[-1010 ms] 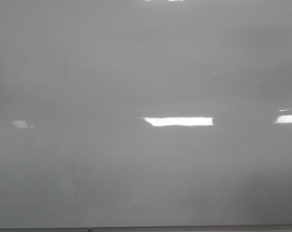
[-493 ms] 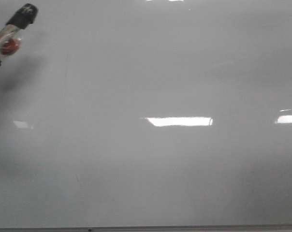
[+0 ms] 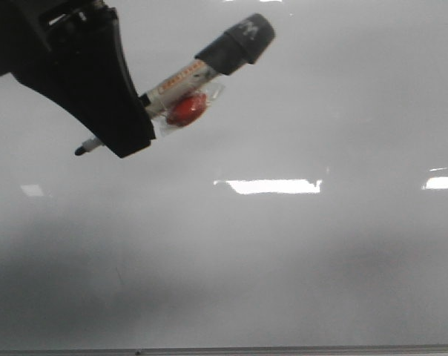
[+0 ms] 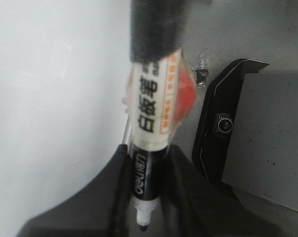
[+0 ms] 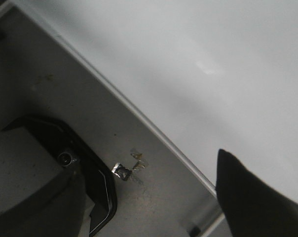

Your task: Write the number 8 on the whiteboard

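Observation:
The whiteboard [image 3: 305, 259] fills the front view, pale grey and glossy, with no number 8 on it. My left gripper [image 3: 127, 141] is at the upper left of the front view, shut on a black-capped whiteboard marker [image 3: 187, 78]. The marker's black tip [image 3: 81, 150] sticks out past the fingers, and I cannot tell whether it touches the board. A red blob [image 3: 187, 110] is taped to the barrel. In the left wrist view the marker [image 4: 151, 113] sits clamped between the dark fingers [image 4: 114, 197]. Of my right gripper only the two dark fingers show, one over the board's edge.
Bright light reflections [image 3: 268, 185] lie on the board, and its thin grey frame [image 3: 283, 349] runs along the bottom. Beside the board is a grey surface with a black camera housing [image 5: 65, 158] that also shows in the left wrist view [image 4: 220, 126], and a scrap of tape [image 5: 123, 170].
My left gripper with the marker has come into the front view from the upper left and moved right and down across the board. No mark has appeared.

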`<action>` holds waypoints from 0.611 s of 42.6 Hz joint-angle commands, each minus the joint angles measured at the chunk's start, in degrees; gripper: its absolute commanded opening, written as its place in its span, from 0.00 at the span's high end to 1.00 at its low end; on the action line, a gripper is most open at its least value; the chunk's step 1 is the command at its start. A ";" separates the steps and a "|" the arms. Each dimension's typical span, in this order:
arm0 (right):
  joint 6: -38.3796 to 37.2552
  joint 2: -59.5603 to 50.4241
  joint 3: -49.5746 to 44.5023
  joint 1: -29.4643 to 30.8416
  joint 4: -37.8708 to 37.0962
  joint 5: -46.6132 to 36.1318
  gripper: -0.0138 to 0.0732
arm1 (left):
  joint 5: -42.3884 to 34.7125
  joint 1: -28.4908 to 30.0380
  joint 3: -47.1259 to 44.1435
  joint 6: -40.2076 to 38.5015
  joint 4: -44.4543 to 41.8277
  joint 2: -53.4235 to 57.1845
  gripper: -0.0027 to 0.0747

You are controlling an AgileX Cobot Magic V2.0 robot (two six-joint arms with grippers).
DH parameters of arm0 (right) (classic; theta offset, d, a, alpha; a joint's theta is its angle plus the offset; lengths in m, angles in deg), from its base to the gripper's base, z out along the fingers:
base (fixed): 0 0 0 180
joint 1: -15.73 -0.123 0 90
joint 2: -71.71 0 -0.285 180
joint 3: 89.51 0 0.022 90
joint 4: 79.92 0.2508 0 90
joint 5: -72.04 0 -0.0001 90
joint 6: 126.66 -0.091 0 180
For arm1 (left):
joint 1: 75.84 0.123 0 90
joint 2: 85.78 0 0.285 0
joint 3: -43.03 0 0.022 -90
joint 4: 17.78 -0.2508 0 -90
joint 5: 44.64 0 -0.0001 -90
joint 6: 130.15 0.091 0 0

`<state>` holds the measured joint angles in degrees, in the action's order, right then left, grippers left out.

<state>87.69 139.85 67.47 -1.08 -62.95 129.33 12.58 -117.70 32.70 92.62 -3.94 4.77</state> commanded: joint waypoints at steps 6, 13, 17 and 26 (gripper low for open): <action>16.90 0.27 2.23 -8.67 12.90 -2.25 0.19 | -1.05 -5.21 1.97 0.58 1.12 1.33 0.99; 16.91 3.35 3.94 -13.70 13.30 -2.90 0.19 | -1.39 -7.15 1.97 0.58 1.12 1.33 0.99; 16.91 5.86 5.62 -16.55 13.30 -3.32 0.19 | -1.43 -7.49 1.97 0.58 1.12 1.33 0.99; 16.91 9.28 7.32 -19.34 13.89 -4.89 0.29 | -1.43 -7.49 1.97 0.58 1.12 1.33 0.99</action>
<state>104.06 149.54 72.62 -20.08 -51.20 126.84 12.62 -124.69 32.70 93.07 -4.05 4.55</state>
